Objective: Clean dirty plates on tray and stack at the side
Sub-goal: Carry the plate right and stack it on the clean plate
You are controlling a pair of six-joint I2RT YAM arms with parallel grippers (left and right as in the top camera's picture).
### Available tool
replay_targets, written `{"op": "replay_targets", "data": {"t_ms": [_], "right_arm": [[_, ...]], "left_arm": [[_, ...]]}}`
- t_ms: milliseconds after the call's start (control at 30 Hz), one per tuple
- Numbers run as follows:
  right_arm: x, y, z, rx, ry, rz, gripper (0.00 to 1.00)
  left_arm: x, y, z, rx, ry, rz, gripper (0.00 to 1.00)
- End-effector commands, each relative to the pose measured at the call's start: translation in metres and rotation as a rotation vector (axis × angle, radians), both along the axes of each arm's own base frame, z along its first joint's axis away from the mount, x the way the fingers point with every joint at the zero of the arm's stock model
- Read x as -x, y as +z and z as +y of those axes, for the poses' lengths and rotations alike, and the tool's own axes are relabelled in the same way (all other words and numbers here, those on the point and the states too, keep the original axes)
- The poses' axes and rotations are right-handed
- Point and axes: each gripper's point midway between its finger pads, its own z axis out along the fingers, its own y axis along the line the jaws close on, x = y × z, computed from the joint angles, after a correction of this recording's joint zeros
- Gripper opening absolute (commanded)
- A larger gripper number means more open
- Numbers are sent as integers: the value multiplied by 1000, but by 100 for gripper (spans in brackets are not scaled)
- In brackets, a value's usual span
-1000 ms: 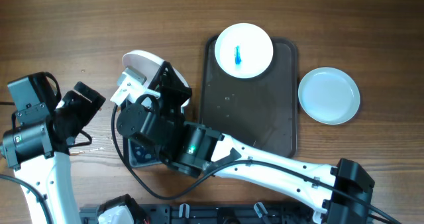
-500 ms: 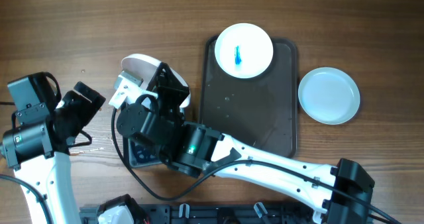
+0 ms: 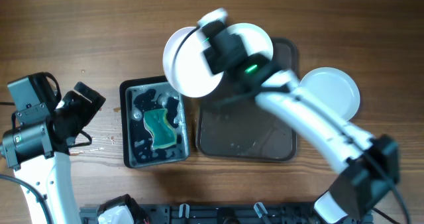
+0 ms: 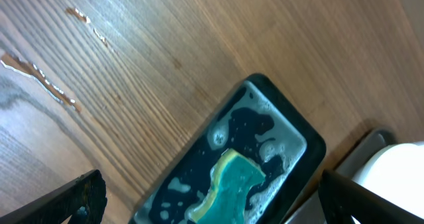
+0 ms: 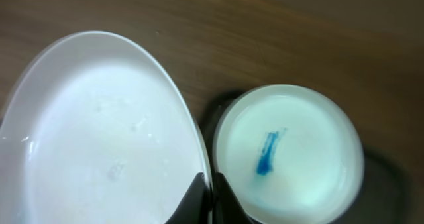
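Wood-grain bench (image 3: 99, 25) lies under everything, wet-streaked toward its left edge. Nearest the near edge, the left gripper (image 4: 212, 176) hangs wide apart, holding nothing, just left of the black tub (image 3: 132, 91) where a green sponge (image 3: 159, 126) sits in suds. Right of the tub lies the tray (image 3: 245, 128), its near part bare and wet. Farther in, the right gripper (image 5: 207, 194) is pinched on the rim of the held plate (image 3: 189, 65), tilted in the air over the tray's far left corner. No blue shows on it (only droplets), so I judge it wiped. Just beyond, the smeared plate (image 5: 298, 144) rests at the tray's far end, and a clean plate (image 3: 329, 95) waits on the bench toward the right edge.

The grip is the worry: a thin hold on a wet rim may slide, dropping the plate onto the smeared one. Carried low across the tray, its hanging edge could clip that plate, or land off-centre on the clean one and skid.
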Motion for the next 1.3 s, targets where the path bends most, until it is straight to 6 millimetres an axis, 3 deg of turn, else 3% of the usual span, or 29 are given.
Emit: {"op": "replay_targets", "data": {"t_ms": [0,33,100,167,200,267,367,433,467,533,633,700,733,767,833,900,967,1067,1133,1233,1267], "right_arm": [[-6,85,-79,-599,-3,147,4],[-20,77,-148,-619,-183,159,4],[-22,54,-226,-605,-393,200,4],[-5,11,-317,-547,-677,289,4],[5,-5,-344,-531,-766,329,4],[37,-53,-388,-523,-936,464,4],[89,-122,-412,-440,-1121,644,4],[113,-148,-427,-328,-1237,673,4],[123,-159,-429,-284,-1256,690,4],[124,-169,-423,-268,-1181,696,4],[117,-162,-419,-256,-1112,671,36],[93,-126,-397,-333,-944,576,47],[83,-105,-382,-367,-862,527,47],[71,-71,-355,-400,-760,449,47],[67,-33,-317,-370,-643,375,47],[63,-12,-285,-331,-523,320,47],[60,0,-230,-262,-359,291,52],[48,-19,-177,-125,-249,285,55],[30,-39,-165,-69,-247,277,57],[-25,-80,-165,-95,-282,231,60],[-57,-109,-165,-125,-301,198,60]], "left_arm": [[0,8,4,-18,11,-22,100],[0,8,4,-18,11,-22,100],[0,8,4,-18,11,-22,100],[0,8,4,-18,11,-22,100],[0,8,4,-18,11,-22,100],[0,8,4,-18,11,-22,100],[0,8,4,-18,11,-22,100],[0,8,4,-18,11,-22,100],[0,8,4,-18,11,-22,100],[0,8,4,-18,11,-22,100],[0,8,4,-18,11,-21,100],[0,8,4,-18,11,-22,100],[0,8,4,-18,11,-21,100],[0,8,4,-18,11,-22,100],[0,8,4,-18,11,-21,100],[0,8,4,-18,11,-22,100],[0,8,4,-18,11,-22,100],[0,8,4,-18,11,-22,100],[0,8,4,-18,11,-22,100],[0,8,4,-18,11,-22,100],[0,8,4,-18,11,-21,100]]}}
